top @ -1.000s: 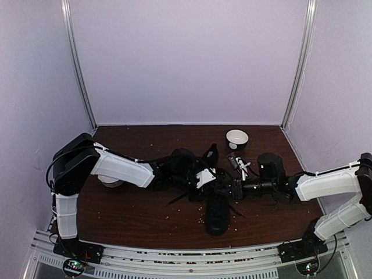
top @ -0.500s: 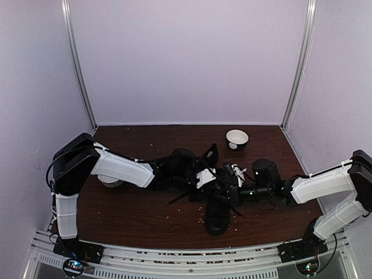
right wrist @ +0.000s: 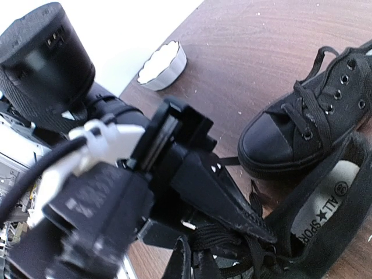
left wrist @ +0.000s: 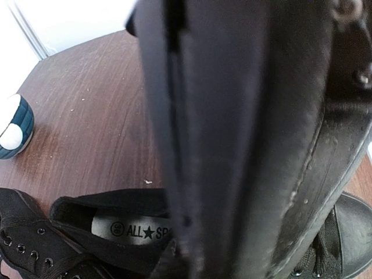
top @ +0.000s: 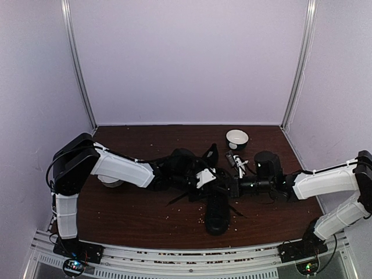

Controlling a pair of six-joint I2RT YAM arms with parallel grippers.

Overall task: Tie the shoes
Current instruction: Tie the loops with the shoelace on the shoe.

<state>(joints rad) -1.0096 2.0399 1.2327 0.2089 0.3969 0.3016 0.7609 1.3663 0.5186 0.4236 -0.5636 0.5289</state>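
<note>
Dark wood worktop (top: 139, 212), pale crumbs scattered over it. The two black shoes sit mid-worktop between the arms. The near shoe (top: 216, 215) lies lengthwise with its toe toward the arm bases. The far shoe (top: 210, 156) is just behind it, partly hidden under the left arm. Left gripper (top: 208, 176) reaches in from the left over the shoe openings. In its wrist view the fingers (left wrist: 250, 145) fill the frame as one dark mass, so I cannot tell whether a gap stands between them. Below them shows a printed insole (left wrist: 125, 226). Right gripper (top: 228, 188) comes in low from the right at the collar end of the near shoe, fingers pressed fully together. Whether a lace is caught there cannot be made out. Loose laces (right wrist: 308, 110) cross the eyelets of one shoe. White bowl (top: 237, 139) stands at the far right, well apart. A second bowl (top: 110, 182) sits under the left forearm.
</note>
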